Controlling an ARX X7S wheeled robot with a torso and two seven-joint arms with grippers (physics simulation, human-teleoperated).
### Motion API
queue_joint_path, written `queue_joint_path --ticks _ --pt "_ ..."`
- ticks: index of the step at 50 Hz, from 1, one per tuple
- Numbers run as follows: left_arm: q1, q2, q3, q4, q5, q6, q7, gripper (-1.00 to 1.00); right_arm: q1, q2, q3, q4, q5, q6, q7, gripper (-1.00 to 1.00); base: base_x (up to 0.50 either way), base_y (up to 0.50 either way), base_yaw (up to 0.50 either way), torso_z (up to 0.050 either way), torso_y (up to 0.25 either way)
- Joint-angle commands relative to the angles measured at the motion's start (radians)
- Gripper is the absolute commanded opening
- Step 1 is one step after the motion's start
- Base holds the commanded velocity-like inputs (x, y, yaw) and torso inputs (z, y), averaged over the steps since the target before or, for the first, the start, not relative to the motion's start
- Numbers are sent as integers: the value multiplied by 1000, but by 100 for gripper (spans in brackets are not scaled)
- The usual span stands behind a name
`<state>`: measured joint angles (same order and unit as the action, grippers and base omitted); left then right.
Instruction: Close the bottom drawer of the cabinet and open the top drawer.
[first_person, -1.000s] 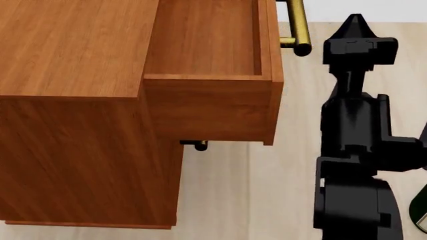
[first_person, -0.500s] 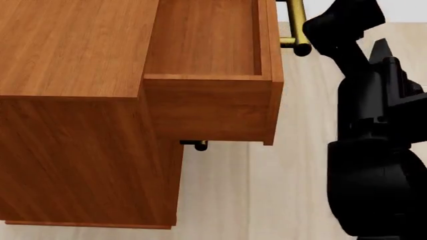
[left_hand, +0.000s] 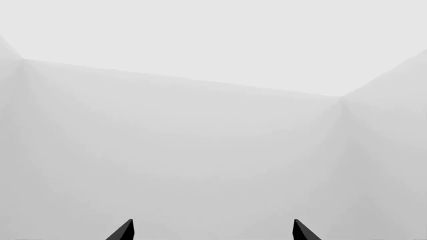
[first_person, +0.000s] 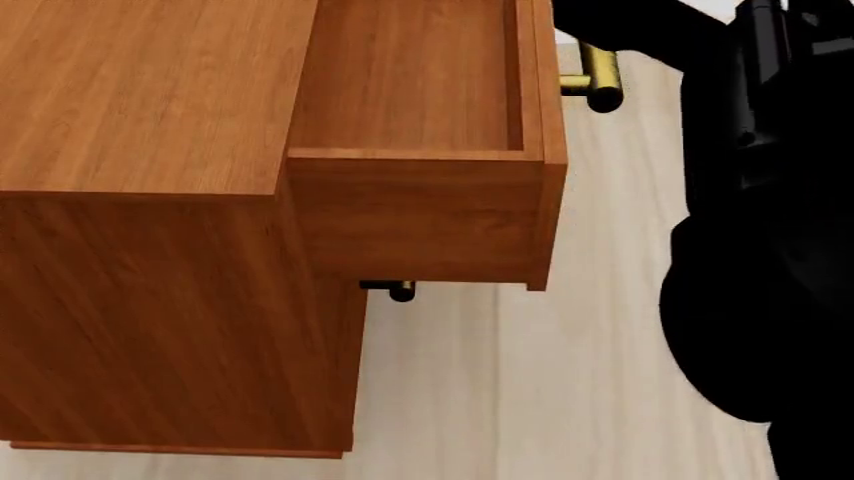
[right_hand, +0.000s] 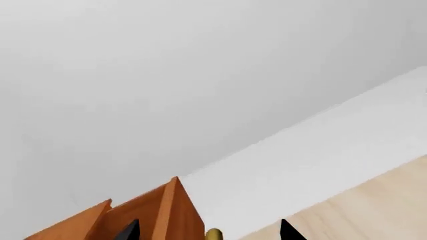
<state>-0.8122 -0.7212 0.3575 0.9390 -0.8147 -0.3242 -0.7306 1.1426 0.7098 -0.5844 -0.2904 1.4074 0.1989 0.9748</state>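
**Top drawer out, right arm up by its handle**

Shows the top drawer (first_person: 407, 90) drawn well out of the cabinet (first_person: 147, 250), an open box with nothing in it. Puts its brass handle (first_person: 591, 78) on the far front, partly hidden behind the right arm (first_person: 761, 220).

Leaves only the end of a lower handle (first_person: 395, 291) peeping out under the open box, close against the cabinet front. Cannot tell whether that belongs to the middle or the bottom drawer. Sees nothing jutting out lower down, so probably shut there.

Finds the right end effector (right_hand: 209, 232) spread wide and holding nothing, with a corner of the drawer front and the tip of the brass bar near its fingertips. Finds the left end effector (left_hand: 213, 232) spread wide too, empty, facing bare white walls (left_hand: 200, 140) away from the cabinet.

Likely handles as a stiff, fairly heavy wooden box, not fragile, sliding along one straight line only. Looks smooth and perhaps slippery on the brass. Best taken across the middle of the bar and moved squarely, to keep the box from skewing and binding.
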Motion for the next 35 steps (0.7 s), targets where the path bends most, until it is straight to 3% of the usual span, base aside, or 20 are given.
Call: queue_joint_path --ticks 1,18,35 --pt "4 2 4 -10 7 10 6 100 207 46 -67 8 68 233 35 100 0 0 0 0 0" --pt "14 1 6 -19 14 25 12 100 471 -25 -202 145 128 537 -19 100 0 0 0 0 0" --pt "48 -5 -2 -39 29 63 27 100 732 -207 -382 428 26 773 -215 100 0 0 0 0 0"
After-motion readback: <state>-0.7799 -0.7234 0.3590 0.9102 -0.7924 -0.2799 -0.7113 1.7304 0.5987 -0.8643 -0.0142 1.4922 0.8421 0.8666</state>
